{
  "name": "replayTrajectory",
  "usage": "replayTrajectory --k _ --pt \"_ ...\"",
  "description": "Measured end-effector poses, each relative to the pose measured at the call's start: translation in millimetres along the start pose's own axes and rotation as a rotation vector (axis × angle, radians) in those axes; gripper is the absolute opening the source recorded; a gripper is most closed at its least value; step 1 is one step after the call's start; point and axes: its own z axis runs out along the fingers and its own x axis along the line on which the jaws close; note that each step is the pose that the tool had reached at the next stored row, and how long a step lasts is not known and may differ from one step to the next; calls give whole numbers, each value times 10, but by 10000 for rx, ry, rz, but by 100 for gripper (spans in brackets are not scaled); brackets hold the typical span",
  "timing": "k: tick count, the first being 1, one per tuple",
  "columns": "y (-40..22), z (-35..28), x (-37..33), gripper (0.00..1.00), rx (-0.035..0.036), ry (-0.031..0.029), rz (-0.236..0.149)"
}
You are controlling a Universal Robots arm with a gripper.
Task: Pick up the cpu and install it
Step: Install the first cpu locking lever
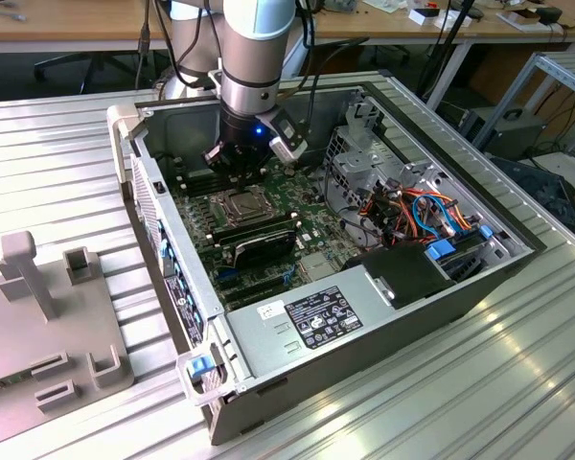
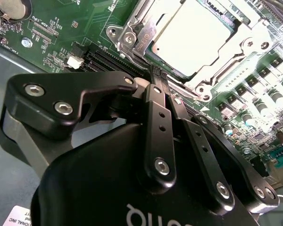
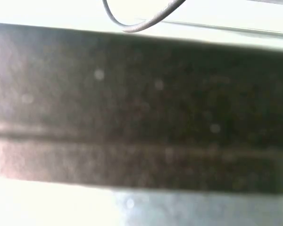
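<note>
Jaws closed, empty, beside cpu (image 2: 191, 35) seated in socket (image 2: 132, 35).

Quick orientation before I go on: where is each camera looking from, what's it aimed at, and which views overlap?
Exterior view: off the arm, above the open computer case, looking down at the motherboard; the arm's wrist and the gripper show.
Second wrist view: on the arm, looking past the gripper at the cpu seated in its socket; the fingers look closed together.
First wrist view: faces a blurred dark band; a cable crosses above it.
Shared: exterior and second wrist views both show the cpu.
</note>
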Motion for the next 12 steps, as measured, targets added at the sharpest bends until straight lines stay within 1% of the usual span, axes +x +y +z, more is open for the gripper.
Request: replayTrajectory --k 2,6,12 --pt "1 -1 0 11 1 0 0" --pt "3 -23 -2 11 -5 -5 0" --pt "6 -81 -5 11 0 0 0"
